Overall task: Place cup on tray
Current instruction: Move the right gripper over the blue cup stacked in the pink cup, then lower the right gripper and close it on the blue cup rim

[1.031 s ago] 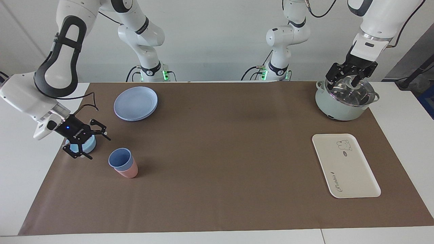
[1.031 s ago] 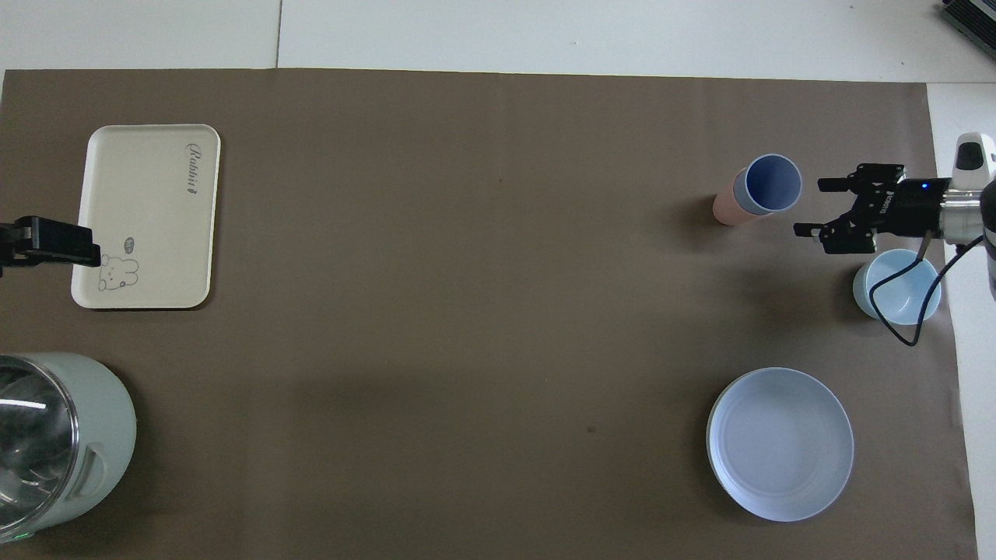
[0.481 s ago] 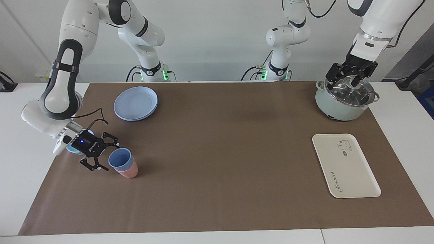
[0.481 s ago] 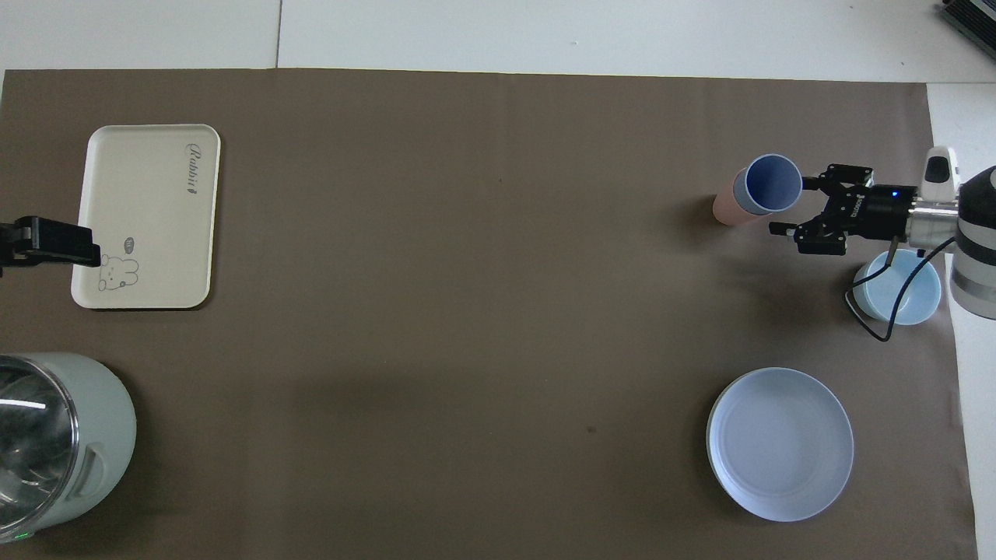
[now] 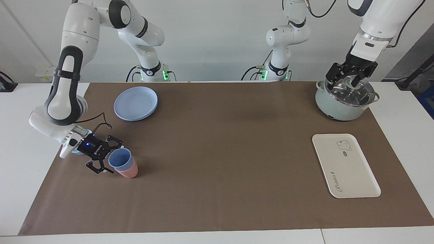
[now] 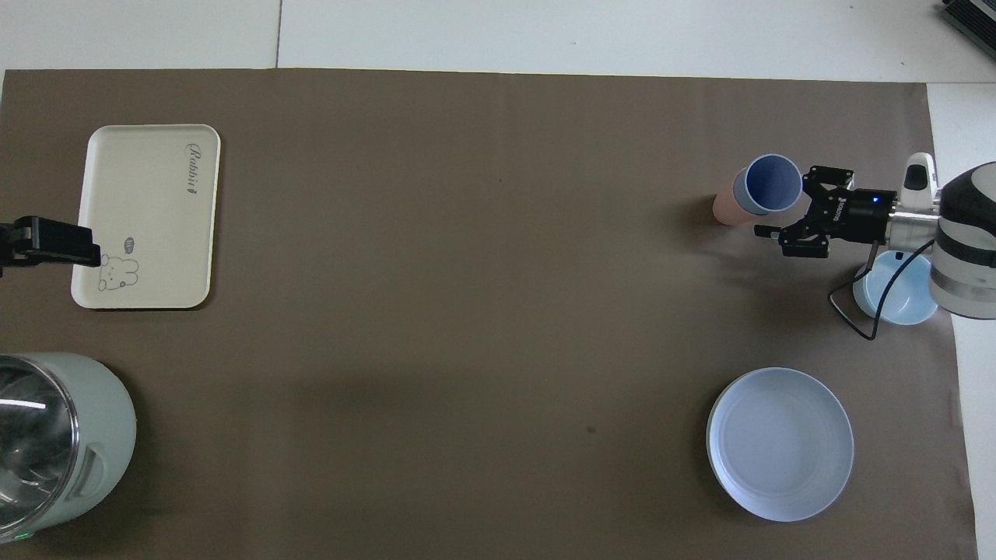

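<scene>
The periwinkle-blue cup stands nested inside a pink cup toward the right arm's end of the table; it also shows in the overhead view. My right gripper is open and low beside the cup; in the overhead view it lies level with the cup. The cream-white tray with the bear drawing lies empty toward the left arm's end. My left gripper is open and waits high above the tray's edge.
A pale green pot with a glass lid stands nearer to the robots than the tray. A round blue plate lies nearer to the robots than the cups. A light-blue bowl sits under the right wrist.
My right gripper has moved lower and closer to the cup, and its open fingers are now just beside it. The left arm has not moved.
</scene>
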`<state>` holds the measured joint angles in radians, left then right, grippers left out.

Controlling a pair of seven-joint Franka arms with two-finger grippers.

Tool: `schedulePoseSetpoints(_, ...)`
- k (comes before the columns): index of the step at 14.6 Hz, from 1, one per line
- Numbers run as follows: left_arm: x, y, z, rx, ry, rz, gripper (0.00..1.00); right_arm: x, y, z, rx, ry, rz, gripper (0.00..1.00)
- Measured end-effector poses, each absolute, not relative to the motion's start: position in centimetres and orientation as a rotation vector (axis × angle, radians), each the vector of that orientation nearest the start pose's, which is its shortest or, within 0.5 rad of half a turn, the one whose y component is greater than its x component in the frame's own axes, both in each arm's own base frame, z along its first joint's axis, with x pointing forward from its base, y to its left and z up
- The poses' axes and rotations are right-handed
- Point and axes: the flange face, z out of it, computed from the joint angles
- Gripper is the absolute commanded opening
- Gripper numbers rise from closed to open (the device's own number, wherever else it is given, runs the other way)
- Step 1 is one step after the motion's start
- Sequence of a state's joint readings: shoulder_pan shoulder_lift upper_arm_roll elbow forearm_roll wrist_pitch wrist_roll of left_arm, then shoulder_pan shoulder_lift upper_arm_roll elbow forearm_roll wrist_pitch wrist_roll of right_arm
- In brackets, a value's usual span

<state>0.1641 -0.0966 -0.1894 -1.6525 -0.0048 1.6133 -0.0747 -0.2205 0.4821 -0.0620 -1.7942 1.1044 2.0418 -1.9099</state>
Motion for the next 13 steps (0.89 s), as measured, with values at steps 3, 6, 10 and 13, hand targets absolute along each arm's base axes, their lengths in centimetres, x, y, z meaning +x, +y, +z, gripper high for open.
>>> schedulePoseSetpoints(3,52.9,-1.9,64.1,-3.129,-0.078,-0.088,1.00,63.7,-12.3,28.7,-2.128,-1.141,-0.912,1.00)
schedulePoseSetpoints(6,52.9,-1.9,64.1,-3.129,-0.078,-0.088,1.00,64.0,-12.0,28.8,-2.123,-1.146,-0.949,1.00)
schedulePoseSetpoints(10,52.9,-1.9,64.1,-3.129,-0.078,-0.088,1.00,64.2,-11.3,28.5,-2.122,-1.142,-0.979,1.00)
schedulePoseSetpoints(13,52.9,-1.9,64.1,-3.129,-0.078,-0.088,1.00,64.3,-11.0,27.5,-2.106,-1.140,-1.000,1.00)
